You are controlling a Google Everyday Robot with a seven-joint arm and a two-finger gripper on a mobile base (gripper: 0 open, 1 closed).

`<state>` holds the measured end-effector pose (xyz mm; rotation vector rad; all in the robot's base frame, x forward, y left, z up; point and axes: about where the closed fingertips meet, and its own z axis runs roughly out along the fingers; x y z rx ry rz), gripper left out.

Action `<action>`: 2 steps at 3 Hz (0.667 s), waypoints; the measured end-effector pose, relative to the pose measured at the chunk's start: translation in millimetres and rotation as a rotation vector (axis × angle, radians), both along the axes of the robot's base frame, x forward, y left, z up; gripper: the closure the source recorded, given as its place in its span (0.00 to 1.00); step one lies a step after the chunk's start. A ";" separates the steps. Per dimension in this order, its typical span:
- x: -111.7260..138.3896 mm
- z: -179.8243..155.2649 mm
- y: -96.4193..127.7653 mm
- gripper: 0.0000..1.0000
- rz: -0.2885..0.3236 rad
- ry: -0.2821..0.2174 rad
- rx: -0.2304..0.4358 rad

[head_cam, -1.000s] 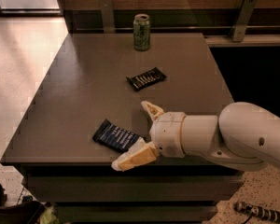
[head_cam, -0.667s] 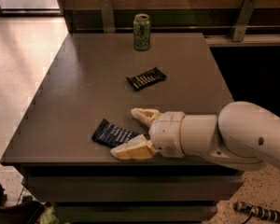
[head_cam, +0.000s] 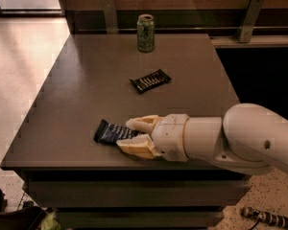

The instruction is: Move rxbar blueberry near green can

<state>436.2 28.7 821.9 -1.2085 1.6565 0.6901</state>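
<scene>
The rxbar blueberry [head_cam: 108,132], a flat dark navy bar with pale text, lies near the table's front edge. My gripper [head_cam: 126,134] reaches in from the right at table level, with its cream fingers [head_cam: 143,123] closing across the bar's right end, one on each long side. The bar still rests on the table. The green can [head_cam: 145,32] stands upright at the table's far edge, well beyond the gripper.
A blacker wrapped bar with bold white lettering [head_cam: 150,80] lies mid-table between the gripper and the can. The brown table [head_cam: 72,80] has its front edge just below the gripper. A wall rail with metal brackets [head_cam: 249,18] runs behind the table.
The fingers have narrowed from a wide spread and are still closing on the blueberry bar's right end. The gripper has shifted slightly left over the bar.
</scene>
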 end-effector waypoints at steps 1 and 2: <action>-0.9 1.2 1.7 0.98 0.003 -0.003 -0.003; -1.2 1.7 2.4 1.00 0.004 -0.004 -0.004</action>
